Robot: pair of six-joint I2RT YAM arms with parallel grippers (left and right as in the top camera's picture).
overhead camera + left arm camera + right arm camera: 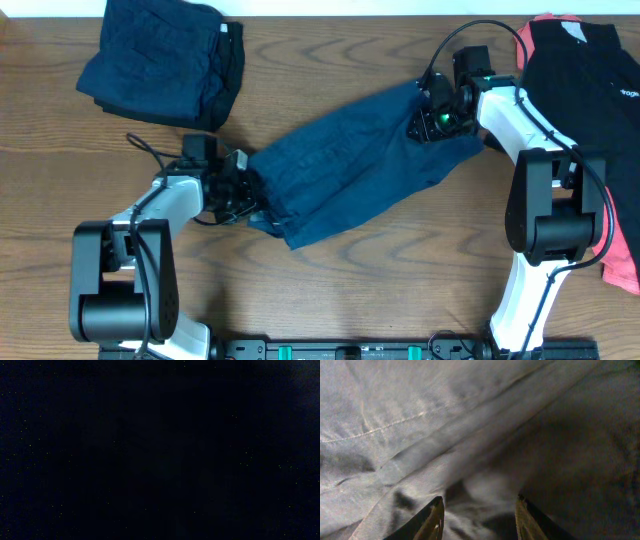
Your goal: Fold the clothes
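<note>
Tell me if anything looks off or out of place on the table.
The left wrist view is almost fully black, probably because the left gripper is buried against the navy garment. That garment lies crumpled and diagonal between the arms, unlike the folded pile at the back left.

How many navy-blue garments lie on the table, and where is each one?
2. The folded garment sits at the far left in the overhead view; the spread garment lies diagonally across the middle. The folded pile could hide another.
</note>
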